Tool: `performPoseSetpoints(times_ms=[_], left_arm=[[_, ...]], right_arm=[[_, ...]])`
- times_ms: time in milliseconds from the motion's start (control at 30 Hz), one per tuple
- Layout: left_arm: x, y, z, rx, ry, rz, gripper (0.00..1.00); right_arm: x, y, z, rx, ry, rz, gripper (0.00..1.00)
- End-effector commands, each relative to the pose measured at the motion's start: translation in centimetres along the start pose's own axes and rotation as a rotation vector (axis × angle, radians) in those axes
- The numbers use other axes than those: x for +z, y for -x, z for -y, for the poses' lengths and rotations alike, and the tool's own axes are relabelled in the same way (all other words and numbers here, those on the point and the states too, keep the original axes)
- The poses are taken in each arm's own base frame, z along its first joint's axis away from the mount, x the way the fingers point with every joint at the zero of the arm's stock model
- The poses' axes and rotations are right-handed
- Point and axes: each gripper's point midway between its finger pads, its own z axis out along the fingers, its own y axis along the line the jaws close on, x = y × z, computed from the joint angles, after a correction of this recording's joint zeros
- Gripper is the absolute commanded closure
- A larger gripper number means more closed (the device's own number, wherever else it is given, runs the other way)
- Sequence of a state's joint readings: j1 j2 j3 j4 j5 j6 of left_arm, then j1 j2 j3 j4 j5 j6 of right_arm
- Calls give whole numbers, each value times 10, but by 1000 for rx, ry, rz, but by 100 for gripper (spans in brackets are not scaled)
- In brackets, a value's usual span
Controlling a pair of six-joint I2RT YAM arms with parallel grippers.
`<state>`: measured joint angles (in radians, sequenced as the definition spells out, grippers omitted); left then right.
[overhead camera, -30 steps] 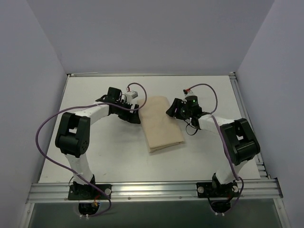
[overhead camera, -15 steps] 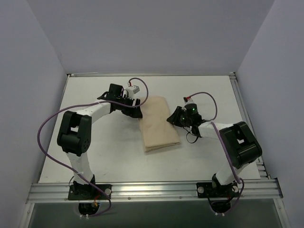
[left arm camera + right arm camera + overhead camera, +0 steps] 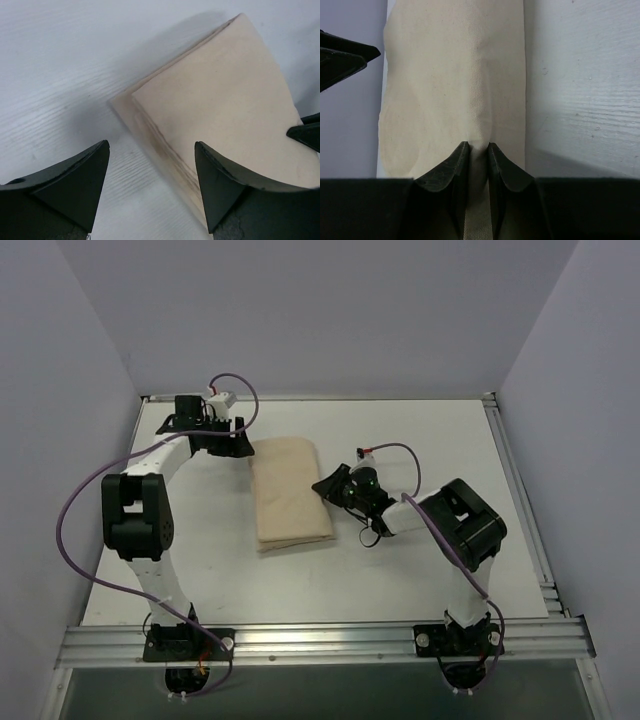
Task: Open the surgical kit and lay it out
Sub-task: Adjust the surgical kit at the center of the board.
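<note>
The surgical kit (image 3: 288, 492) lies folded as a beige cloth bundle on the white table, left of centre. Its contents are hidden inside the wrap. My right gripper (image 3: 326, 488) meets the bundle's right edge and is shut on a pinched ridge of the cloth (image 3: 479, 146). My left gripper (image 3: 240, 445) hovers open at the bundle's far left corner (image 3: 131, 97), with nothing between its fingers (image 3: 220, 175). In the right wrist view the wrap (image 3: 445, 75) stretches away from the jaws.
The white table (image 3: 450, 440) is bounded by a metal rail at the near edge (image 3: 320, 640) and grey walls on three sides. A purple cable (image 3: 75, 530) loops off the left arm.
The bundle has slid left across the table. My right gripper closed onto its right edge and followed it left. My left gripper moved left and further back, narrowing slightly.
</note>
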<state>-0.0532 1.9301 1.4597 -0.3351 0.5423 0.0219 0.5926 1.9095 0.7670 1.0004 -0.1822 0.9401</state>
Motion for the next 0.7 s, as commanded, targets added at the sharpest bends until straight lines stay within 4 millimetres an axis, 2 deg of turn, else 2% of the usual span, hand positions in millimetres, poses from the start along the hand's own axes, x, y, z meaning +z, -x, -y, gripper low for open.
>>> performPoseSetpoints(times_ms=[0,67,100,133,233,333,433,533,600,667], left_arm=[[-23,0,1,2,51,-23,21],[-27,-9,13,4,24,-37,18],[-24,-27,20,-5,8,-72,17],[-25,-31,25,0,3,-75,16],[-18,-57,32,-1,-14,-135,14],[-9,-72,34,6,-25,-194,15],[0,-84,32,0,-27,-236,27],[2,-83,29,-5,-16,-237,43],[2,-79,29,-1,-10,-220,49],[-1,-73,30,13,-7,-195,51]], right_arm=[[7,18,-29,16,53,87,86],[8,17,-32,8,42,98,85],[7,12,-37,0,46,91,83],[7,10,-36,-1,41,87,82],[3,8,-34,3,34,84,79],[-1,8,-34,-3,34,81,78],[-3,6,-32,-6,30,77,78],[-3,6,-33,-9,34,76,78],[-3,6,-35,-11,37,71,78],[-3,5,-35,-13,39,65,78]])
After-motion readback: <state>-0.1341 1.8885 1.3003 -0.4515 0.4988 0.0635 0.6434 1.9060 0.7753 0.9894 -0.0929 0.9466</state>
